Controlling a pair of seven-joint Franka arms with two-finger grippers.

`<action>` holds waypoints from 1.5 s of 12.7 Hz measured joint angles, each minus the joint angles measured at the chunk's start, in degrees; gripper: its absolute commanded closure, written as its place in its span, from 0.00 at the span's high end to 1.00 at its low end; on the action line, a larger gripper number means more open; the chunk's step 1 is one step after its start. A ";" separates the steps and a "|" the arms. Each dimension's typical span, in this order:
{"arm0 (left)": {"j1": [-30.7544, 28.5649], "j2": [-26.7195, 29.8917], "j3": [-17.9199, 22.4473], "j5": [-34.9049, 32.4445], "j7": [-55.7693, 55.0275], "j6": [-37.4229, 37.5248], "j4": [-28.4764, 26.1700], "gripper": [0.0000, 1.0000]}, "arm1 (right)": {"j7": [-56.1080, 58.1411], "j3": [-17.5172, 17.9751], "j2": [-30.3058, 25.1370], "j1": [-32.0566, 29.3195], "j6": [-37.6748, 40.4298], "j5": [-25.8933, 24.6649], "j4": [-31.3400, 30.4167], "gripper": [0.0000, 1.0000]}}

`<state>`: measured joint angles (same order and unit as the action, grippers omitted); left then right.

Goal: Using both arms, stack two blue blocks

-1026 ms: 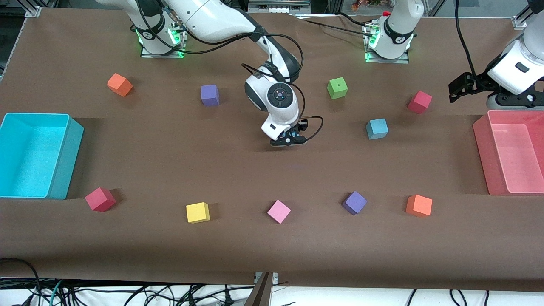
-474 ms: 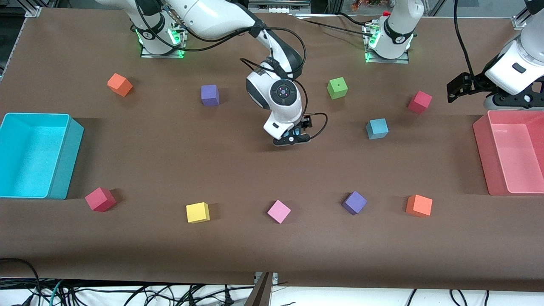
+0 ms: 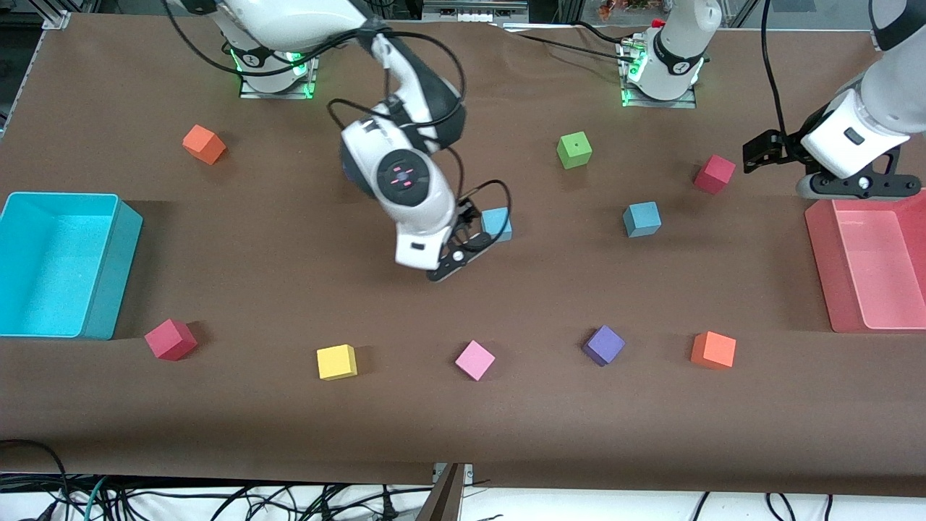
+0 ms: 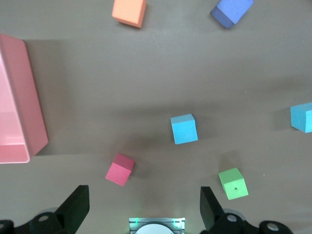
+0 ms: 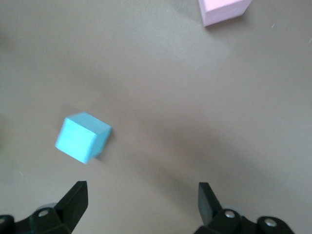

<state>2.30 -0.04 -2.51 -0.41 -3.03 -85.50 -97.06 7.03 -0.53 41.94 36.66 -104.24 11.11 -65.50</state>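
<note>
One blue block (image 3: 497, 223) rests on the brown table near the middle; it also shows in the right wrist view (image 5: 82, 137) and the left wrist view (image 4: 302, 117). The second blue block (image 3: 642, 219) sits apart from it toward the left arm's end and shows in the left wrist view (image 4: 184, 129). My right gripper (image 3: 454, 262) is open and empty, raised just beside the first block; its fingers (image 5: 73, 200) frame bare table around the gripper's midpoint (image 5: 141, 209). My left gripper (image 3: 852, 187) is open and empty, high over the pink bin's edge (image 4: 144, 214).
A cyan bin (image 3: 108, 268) stands at the right arm's end, a pink bin (image 3: 821, 253) at the left arm's end. Green (image 3: 574, 150) and red (image 3: 715, 174) cubes lie near the left arm's base. Red, yellow, pink (image 3: 474, 359), purple (image 3: 603, 344) and orange cubes line the near side.
My right gripper has let go of the blue block, lifted and swung toward the right arm's end, leaving the block on the table. My left gripper has shifted slightly toward the table's middle.
</note>
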 measured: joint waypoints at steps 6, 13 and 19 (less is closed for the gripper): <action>0.04 -1.82 -2.64 1.40 -1.59 -16.42 -14.93 1.00 | 32.50 0.05 1.09 -3.94 -8.56 12.74 -8.19 1.00; -0.21 -1.79 -5.11 1.41 -14.34 -31.65 -31.23 1.00 | 78.12 -0.02 1.25 -6.45 -26.52 44.06 -24.32 1.00; -0.04 -3.71 -8.16 0.66 -20.39 -52.37 -44.14 1.00 | 112.14 0.01 1.24 -8.21 -22.62 73.06 -33.00 1.00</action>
<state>2.25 -3.75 -10.67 0.25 -23.42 -137.87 -141.20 119.17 -0.53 43.18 28.45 -126.87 84.16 -98.50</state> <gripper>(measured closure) 0.000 0.000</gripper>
